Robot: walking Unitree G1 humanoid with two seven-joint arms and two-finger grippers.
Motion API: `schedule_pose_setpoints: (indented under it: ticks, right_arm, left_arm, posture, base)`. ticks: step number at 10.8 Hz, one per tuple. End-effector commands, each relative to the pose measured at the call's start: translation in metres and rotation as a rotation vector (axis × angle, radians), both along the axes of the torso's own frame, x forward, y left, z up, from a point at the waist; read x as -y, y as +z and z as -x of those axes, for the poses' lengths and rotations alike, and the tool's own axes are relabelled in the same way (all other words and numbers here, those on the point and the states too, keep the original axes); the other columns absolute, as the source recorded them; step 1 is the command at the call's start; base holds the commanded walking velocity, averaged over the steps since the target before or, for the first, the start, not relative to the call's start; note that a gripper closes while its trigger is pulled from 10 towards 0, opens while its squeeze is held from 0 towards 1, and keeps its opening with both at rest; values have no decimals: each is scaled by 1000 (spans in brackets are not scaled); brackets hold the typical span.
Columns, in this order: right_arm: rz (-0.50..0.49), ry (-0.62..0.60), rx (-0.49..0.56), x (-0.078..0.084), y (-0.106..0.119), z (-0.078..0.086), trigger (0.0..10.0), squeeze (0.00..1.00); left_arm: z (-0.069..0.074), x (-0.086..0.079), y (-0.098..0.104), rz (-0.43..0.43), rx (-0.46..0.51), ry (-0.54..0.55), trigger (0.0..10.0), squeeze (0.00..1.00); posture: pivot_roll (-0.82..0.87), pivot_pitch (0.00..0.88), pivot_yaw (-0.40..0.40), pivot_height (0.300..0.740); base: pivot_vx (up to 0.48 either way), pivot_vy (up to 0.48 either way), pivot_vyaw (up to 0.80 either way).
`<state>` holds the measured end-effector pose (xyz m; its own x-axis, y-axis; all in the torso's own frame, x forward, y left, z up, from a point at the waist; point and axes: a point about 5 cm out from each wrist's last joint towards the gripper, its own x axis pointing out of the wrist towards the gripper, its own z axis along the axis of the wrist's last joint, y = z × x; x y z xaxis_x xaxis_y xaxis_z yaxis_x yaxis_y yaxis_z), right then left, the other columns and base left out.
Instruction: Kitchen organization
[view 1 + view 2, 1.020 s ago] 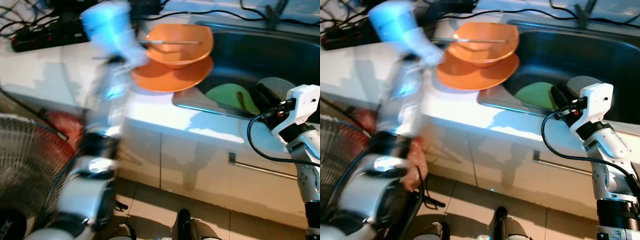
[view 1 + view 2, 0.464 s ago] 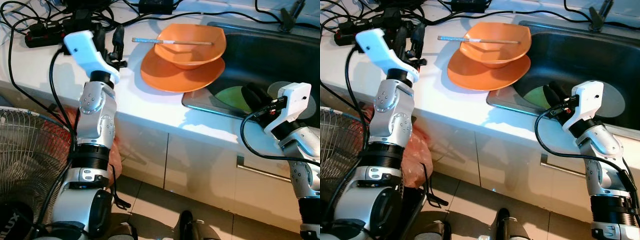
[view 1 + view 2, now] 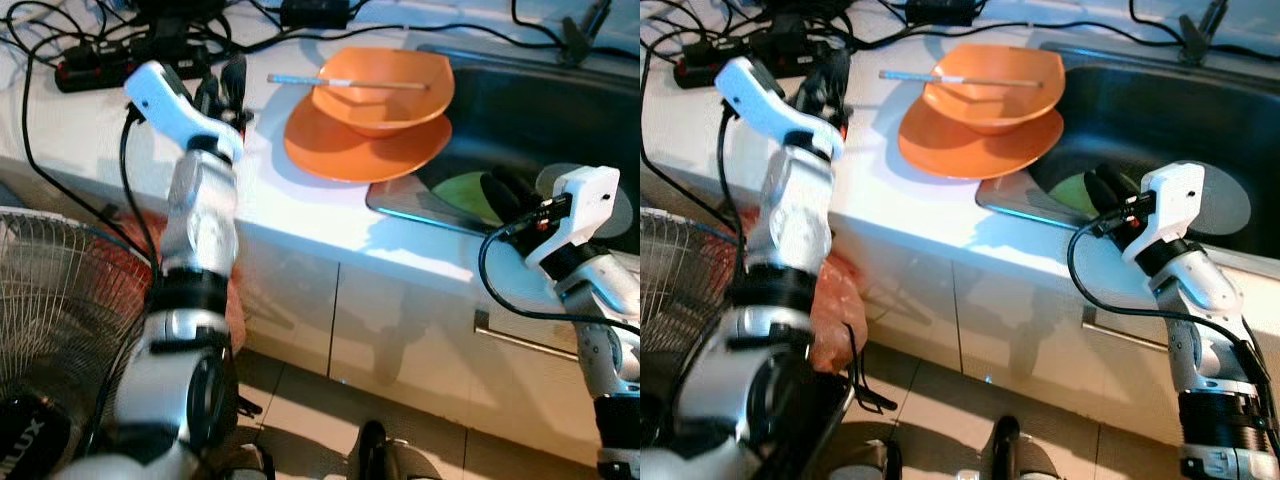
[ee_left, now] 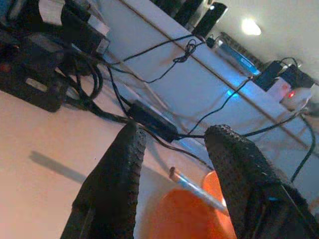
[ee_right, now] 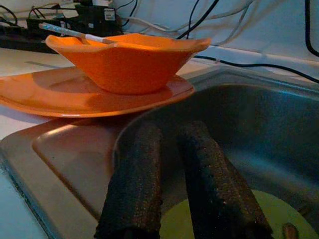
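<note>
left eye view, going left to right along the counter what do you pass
black power strip with cables → left claw → round orange plate carrying the orange bowl → dark steel sink → right claw at the sink's front edge

Two silver, segmented arms end in white wrist housings — the left gripper [image 3: 222,84] and right gripper [image 3: 503,190] each carry two long black fingers [image 5: 133,189] with a knobbly, textured surface. A black cable loops from each wrist housing — dark bands ring the arm joints.
</note>
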<state>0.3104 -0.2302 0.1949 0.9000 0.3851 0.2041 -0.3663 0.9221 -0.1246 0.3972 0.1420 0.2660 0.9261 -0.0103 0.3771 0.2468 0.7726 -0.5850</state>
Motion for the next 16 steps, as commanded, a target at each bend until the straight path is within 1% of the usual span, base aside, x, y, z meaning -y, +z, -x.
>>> schedule_pose_setpoints:
  ticks: [1,2,3,4,5,6,8,9,12,16]
  right_arm:
    - [7,9,-5,-2,-2,1,10000,0]
    - [5,16,-6,-4,-2,0,10000,0]
    - [4,19,-7,-5,-2,0,10000,0]
    - [3,22,-9,-6,-3,1,10000,0]
    - [3,23,-10,-6,-3,2,10000,0]
    - [2,26,-10,-6,-3,2,10000,0]
    - [-1,28,-11,-8,-3,3,10000,0]
    - [-2,28,-11,-8,-4,3,10000,0]
    - [-5,31,-19,-10,-6,8,10000,0]
    - [-11,37,-30,-13,-9,17,10000,0]
  left_arm:
    - [-3,0,-1,23,-26,-25,10000,0]
    - [-8,3,-5,28,-82,-72,10000,0]
    - [-11,5,-8,16,-115,-104,10000,0]
    - [-15,7,-11,25,-147,-145,10000,0]
    - [-16,8,-12,25,-157,-158,10000,0]
    - [-18,10,-10,18,-154,-183,10000,0]
    - [-22,14,-8,44,-159,-219,10000,0]
    - [-22,16,-6,37,-154,-229,10000,0]
    - [-25,22,-5,33,-164,-233,10000,0]
    - [-27,25,1,29,-146,-221,10000,0]
  posture:
    - [-20,169,6,740]
    - [-21,175,7,740]
    - [-18,182,7,740]
    - [-18,187,7,740]
    - [-19,190,8,740]
    - [-20,191,7,740]
    - [-29,194,10,740]
    - [-32,194,10,740]
    - [-50,206,14,740]
    - [-74,229,14,740]
  base:
    - [0,0,0]
    - [0,0,0]
    - [0,0,0]
    - [0,0,0]
    - [0,0,0]
    - [0,0,0]
    - [0,0,0]
    - [0,0,0]
    - [0,0,0]
    - [0,0,0]
